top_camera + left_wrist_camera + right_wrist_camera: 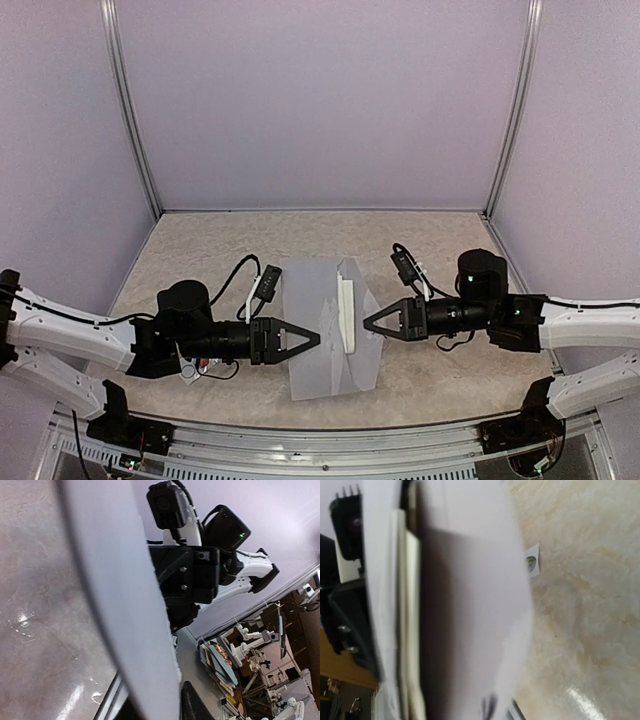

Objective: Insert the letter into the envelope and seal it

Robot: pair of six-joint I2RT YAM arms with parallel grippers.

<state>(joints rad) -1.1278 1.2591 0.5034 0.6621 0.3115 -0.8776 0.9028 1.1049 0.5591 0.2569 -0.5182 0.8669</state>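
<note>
The grey envelope is held up over the middle of the table, between the two arms. The cream letter shows as a pale strip at its right side, tucked in between the grey layers. My right gripper is shut on the envelope's right edge, and the blurred paper hides its fingers in the right wrist view. My left gripper reaches in from the left. The envelope runs between its jaws, with a thin gap to the dark finger on the right.
A small white sticker card lies on the mottled beige table. It also shows under the left arm as a white card. Lilac walls close off the back and both sides. A metal rail runs along the near edge.
</note>
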